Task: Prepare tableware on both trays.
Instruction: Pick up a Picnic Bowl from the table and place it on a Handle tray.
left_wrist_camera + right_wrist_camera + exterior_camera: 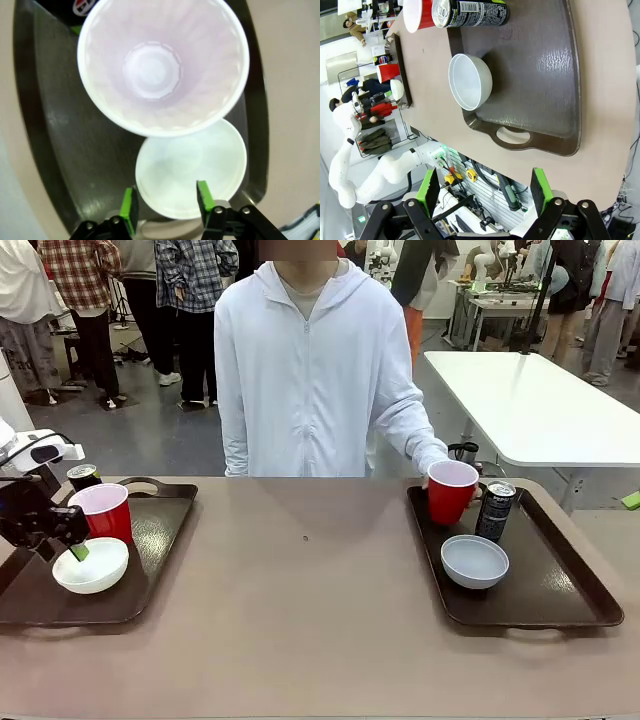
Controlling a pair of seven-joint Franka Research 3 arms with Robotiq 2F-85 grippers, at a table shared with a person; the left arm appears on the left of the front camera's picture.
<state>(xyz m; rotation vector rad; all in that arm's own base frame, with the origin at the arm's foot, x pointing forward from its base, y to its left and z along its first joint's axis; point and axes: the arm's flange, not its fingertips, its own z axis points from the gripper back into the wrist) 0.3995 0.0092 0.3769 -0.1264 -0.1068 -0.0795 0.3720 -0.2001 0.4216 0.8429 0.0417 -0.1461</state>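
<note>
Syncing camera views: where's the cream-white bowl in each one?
Front view: cream-white bowl at lower left, on the left tray.
Left wrist view: bottom centre, just beyond the left gripper.
Right wrist view: tiny, left part, on the distant left tray.
Shared landmark: the red cup beside the bowl.

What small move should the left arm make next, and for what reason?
Probably lift the left tool straight up, away from the cream-white bowl. The fingers stand apart over the bowl's rim, and the bowl already sits on the left tray beside the red cup and a can, so this tray looks complete.
</note>
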